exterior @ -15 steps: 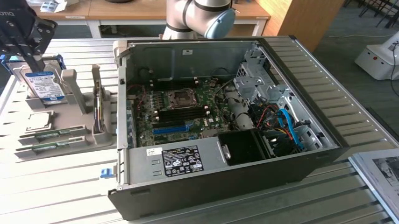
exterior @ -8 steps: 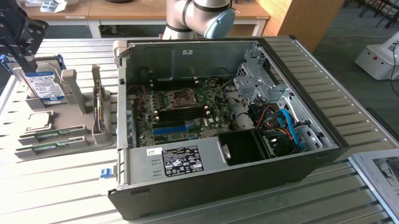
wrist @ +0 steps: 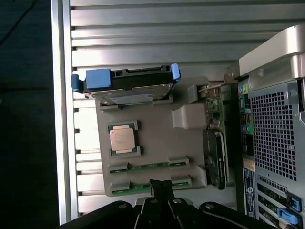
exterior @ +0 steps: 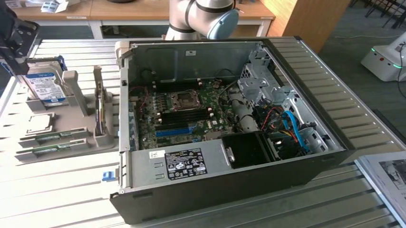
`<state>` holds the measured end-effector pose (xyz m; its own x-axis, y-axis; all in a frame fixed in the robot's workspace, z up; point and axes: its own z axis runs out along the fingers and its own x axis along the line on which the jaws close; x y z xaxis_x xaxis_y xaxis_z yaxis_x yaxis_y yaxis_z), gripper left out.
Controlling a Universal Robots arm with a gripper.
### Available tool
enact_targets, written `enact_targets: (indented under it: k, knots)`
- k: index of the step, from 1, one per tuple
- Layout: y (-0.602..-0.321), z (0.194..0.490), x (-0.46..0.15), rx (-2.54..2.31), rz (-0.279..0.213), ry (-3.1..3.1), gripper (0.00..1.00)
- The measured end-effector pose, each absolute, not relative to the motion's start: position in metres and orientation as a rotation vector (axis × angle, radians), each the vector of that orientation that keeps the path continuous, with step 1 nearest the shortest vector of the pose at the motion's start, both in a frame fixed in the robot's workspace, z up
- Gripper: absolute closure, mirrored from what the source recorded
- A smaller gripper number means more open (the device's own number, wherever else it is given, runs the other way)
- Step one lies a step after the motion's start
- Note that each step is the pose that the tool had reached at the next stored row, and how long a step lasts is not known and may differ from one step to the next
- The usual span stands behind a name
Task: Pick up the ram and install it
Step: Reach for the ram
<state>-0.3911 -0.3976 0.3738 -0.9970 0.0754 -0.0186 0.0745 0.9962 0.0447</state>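
Two alike green sticks lie in slots of a grey holder (wrist: pixel 157 143). The ram (wrist: pixel 133 188) (exterior: pixel 49 150) is the outer one, at the holder's edge; the other stick (wrist: pixel 147 167) (exterior: pixel 54 137) lies beside it, closer to the CPU. My gripper (wrist: pixel 160 185) hangs well above the holder, its dark fingers together with nothing between them, and they line up over the ram. In the exterior view the gripper's dark body (exterior: pixel 14 35) is at the far left, high over the holder. The open computer case (exterior: pixel 228 118) shows its motherboard (exterior: pixel 184 114).
The holder also carries a hard drive with blue rails (wrist: pixel 126 83), a CPU (wrist: pixel 123 138) and an upright card (wrist: pixel 214 152). The case wall (wrist: pixel 276 129) stands close beside the holder. A blue slot (exterior: pixel 172 131) sits on the motherboard. Ribbed metal table (exterior: pixel 63 190) lies all around.
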Motion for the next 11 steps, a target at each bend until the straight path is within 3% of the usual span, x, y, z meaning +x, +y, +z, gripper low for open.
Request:
enact_targets:
  k: [11]
  knots:
    - [-0.3976, 0.3732, -0.3989, 0.117, 0.069, 3.12, 0.9]
